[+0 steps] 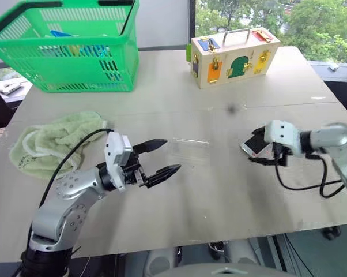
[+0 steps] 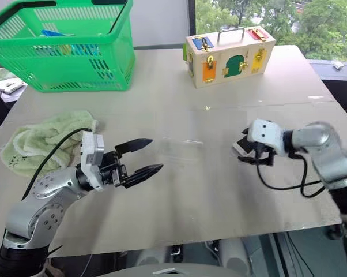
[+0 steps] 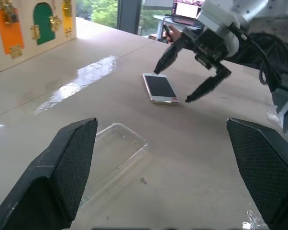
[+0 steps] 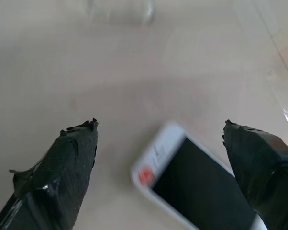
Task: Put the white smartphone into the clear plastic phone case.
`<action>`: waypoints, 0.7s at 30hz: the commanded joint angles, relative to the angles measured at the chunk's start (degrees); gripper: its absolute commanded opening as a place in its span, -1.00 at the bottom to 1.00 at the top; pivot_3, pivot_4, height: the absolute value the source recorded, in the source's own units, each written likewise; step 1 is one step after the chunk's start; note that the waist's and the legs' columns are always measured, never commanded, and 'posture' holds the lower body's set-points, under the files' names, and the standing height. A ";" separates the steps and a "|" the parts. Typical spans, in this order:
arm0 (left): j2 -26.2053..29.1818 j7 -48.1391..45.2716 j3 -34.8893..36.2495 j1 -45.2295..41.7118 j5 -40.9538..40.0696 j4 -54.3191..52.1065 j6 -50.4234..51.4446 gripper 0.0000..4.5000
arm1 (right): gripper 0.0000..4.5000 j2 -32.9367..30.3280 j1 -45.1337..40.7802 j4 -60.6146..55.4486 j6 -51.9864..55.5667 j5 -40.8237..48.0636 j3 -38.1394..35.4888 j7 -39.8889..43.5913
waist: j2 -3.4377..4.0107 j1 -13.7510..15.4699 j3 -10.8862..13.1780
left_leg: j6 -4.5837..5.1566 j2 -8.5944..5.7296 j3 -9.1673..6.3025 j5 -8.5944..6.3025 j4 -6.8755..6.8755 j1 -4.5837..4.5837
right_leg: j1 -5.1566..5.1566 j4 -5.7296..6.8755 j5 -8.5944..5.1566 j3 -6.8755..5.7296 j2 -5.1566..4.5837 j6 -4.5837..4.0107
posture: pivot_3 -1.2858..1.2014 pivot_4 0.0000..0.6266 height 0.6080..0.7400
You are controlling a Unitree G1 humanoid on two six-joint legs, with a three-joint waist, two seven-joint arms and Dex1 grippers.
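White smartphone lies beneath the spread right gripper.

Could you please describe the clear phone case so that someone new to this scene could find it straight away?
Start at the wooden latch box at the table's far edge and come toward the robot. The clear plastic phone case lies flat mid-table, just beyond the open left gripper. Unlike the white smartphone nearby, it is see-through and empty.

One phone, one case, two grippers.
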 commanded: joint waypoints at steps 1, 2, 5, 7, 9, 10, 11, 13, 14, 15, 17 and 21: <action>0.28 -0.89 0.10 -1.37 0.06 0.26 -1.11 1.00 | 0.99 -0.11 -7.36 12.17 -13.56 -5.31 5.18 8.38 | 0.00 -0.18 0.00 | 0.00 0.00 0.00 0.00 0.00 0.02 | 0.00 0.01 0.00 0.00 0.02 0.00 | 0.03 -0.52 1.00; 0.38 -1.07 0.09 -1.63 0.08 0.47 -1.13 1.00 | 0.99 0.85 -10.07 16.85 -17.79 -7.50 7.09 9.42 | -0.01 -0.32 0.00 | 0.00 0.01 -0.01 0.00 0.00 0.04 | 0.00 0.05 0.00 -0.01 0.04 -0.01 | 0.03 -0.52 1.00; 0.65 -1.45 0.44 -1.87 0.14 0.62 -1.05 1.00 | 0.99 4.72 -18.02 30.95 -30.05 -13.38 11.69 10.59 | 0.02 -1.04 0.03 | -0.02 0.00 -0.06 0.01 0.00 0.02 | -0.04 0.14 0.00 0.00 0.15 -0.05 | 0.03 -0.52 1.00; 0.74 -1.47 0.81 -1.43 0.14 0.25 -1.03 1.00 | 0.99 7.10 -22.32 39.02 -36.27 -17.20 14.18 9.48 | 0.01 -1.41 0.02 | -0.02 0.00 -0.01 0.01 0.00 0.00 | -0.06 0.13 0.00 0.06 0.14 -0.05 | 0.03 -0.52 1.00; 0.76 -1.29 1.03 -0.83 0.20 -0.24 -1.06 1.00 | 0.99 9.27 -25.95 46.23 -40.95 -20.71 15.98 6.67 | -0.14 -1.58 -0.03 | -0.02 0.03 0.10 0.02 0.01 0.07 | -0.02 0.12 0.01 0.19 0.14 -0.04 | 0.03 -0.52 1.00; 0.74 -1.11 1.13 -0.45 0.25 -0.57 -1.09 1.00 | 0.99 10.17 -27.51 49.26 -42.76 -22.31 16.86 5.44 | -0.21 -1.76 -0.08 | -0.02 0.06 0.12 0.02 0.04 0.07 | -0.01 0.13 0.01 0.21 0.13 -0.03 | 0.03 -0.52 1.00; 0.72 -0.88 1.31 0.08 0.26 -1.03 -1.11 1.00 | 0.99 11.08 -29.13 52.27 -44.38 -24.12 17.89 3.94 | -0.26 -1.98 -0.11 | -0.01 0.08 0.20 0.02 0.12 0.13 | 0.02 0.16 0.02 0.28 0.13 -0.04 | 0.03 -0.52 1.00; 0.67 -0.48 1.56 0.84 0.26 -1.71 -1.12 1.00 | 0.99 12.43 -31.42 56.89 -47.07 -26.45 19.18 2.05 | -0.32 -2.46 -0.14 | 0.02 0.12 0.29 0.03 0.29 0.20 | 0.13 0.17 0.09 0.39 0.12 -0.11 | 0.03 -0.52 1.00; 0.63 -0.25 1.69 1.19 0.24 -1.99 -1.14 1.00 | 0.99 13.12 -32.37 58.93 -47.92 -27.29 19.60 1.28 | -0.32 -2.52 -0.14 | 0.06 0.14 0.29 0.05 0.39 0.24 | 0.19 0.16 0.09 0.39 0.08 -0.12 | 0.03 -0.52 1.00; 0.57 -0.05 1.70 1.51 0.28 -2.27 -1.18 1.00 | 0.99 13.78 -33.07 60.68 -47.95 -27.65 19.61 0.60 | -0.32 -2.61 -0.14 | 0.13 0.15 0.29 0.09 0.50 0.26 | 0.25 0.16 0.09 0.36 0.05 -0.12 | 0.03 -0.52 1.00; 0.47 0.38 1.77 2.08 0.37 -2.79 -1.30 1.00 | 0.99 15.46 -33.95 63.85 -45.08 -25.91 17.79 1.50 | -0.31 -2.75 -0.13 | 0.04 0.17 0.37 0.04 0.58 0.42 | 0.37 0.12 0.08 0.37 -0.33 -0.12 | 0.03 -0.52 1.00; 0.25 1.54 2.10 3.24 0.31 -3.88 -1.48 1.00 | 0.99 17.80 -34.36 66.12 -35.22 -17.13 9.58 7.87 | -0.19 -2.74 -0.06 | 0.05 0.23 0.41 0.04 0.57 0.49 | 0.52 -0.25 0.08 -0.02 -0.89 -0.12 | 0.03 -0.52 1.00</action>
